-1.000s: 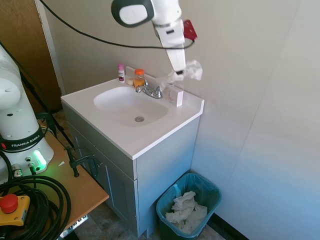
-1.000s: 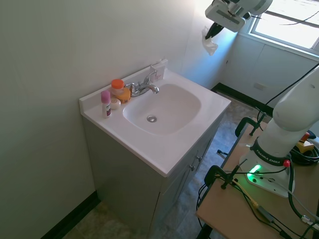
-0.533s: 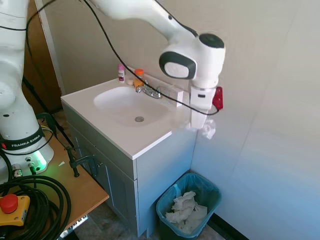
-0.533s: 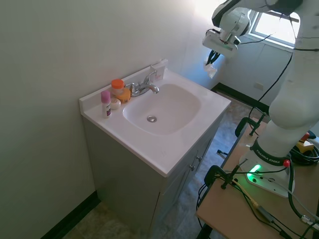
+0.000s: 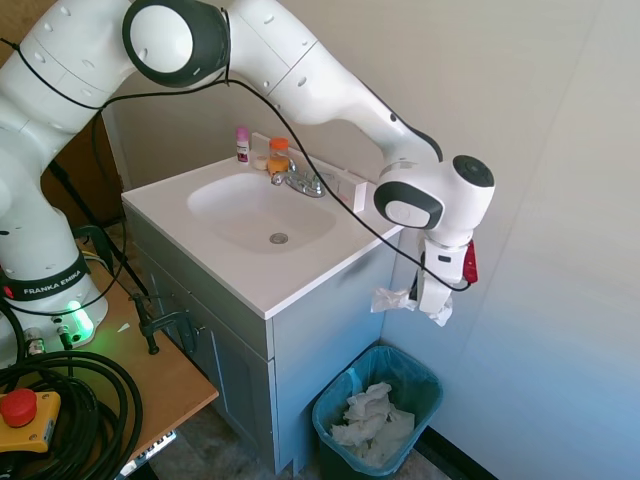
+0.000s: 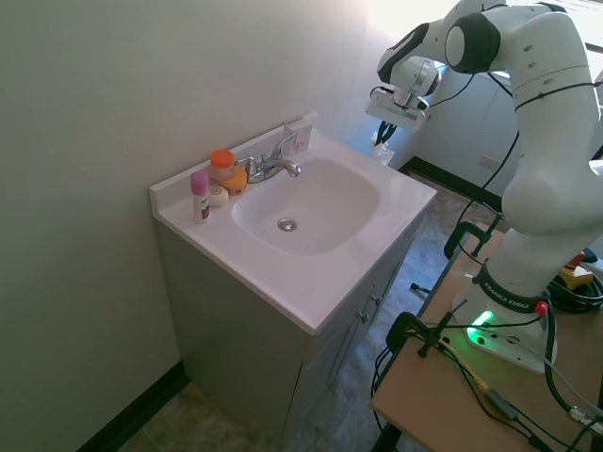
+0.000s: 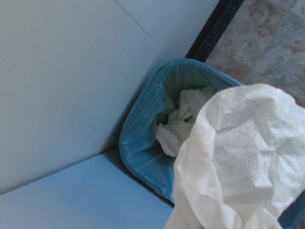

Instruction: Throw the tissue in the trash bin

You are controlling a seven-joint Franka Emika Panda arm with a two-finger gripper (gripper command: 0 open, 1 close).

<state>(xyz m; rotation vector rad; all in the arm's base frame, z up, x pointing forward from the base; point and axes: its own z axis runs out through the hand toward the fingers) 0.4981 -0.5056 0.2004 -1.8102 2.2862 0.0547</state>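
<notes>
Bathroom corner with pale walls and a grey vanity cabinet (image 5: 300,350) carrying a white surface (image 5: 300,265) with a moulded sink (image 5: 255,210); the hand (image 5: 432,303) hangs beside the cabinet's end, below the level of that top, clamped on the tissue (image 5: 392,299). Tissue is crumpled; its long axis runs roughly level, one end trailing toward the cabinet side, the other bunched at the fingers; it is in the air, above the trash bin (image 5: 425,377) and clear of it.

Trash bin stands on the floor in the corner between cabinet and wall; teal bag lining; inside, a heap of crumpled white tissues (image 5: 372,420).

At the back of the sink: tap (image 5: 298,181), orange-capped bottle (image 5: 278,156), pink-capped bottle (image 5: 242,144).

First exterior view alone shows bin and held tissue together; second exterior view shows the hand (image 6: 382,143) beyond the far corner of the top, bin hidden; wrist view looks down into the bin (image 7: 138,138), the tissue (image 7: 238,162) large in the foreground, stone-patterned floor (image 7: 267,43) beyond.
</notes>
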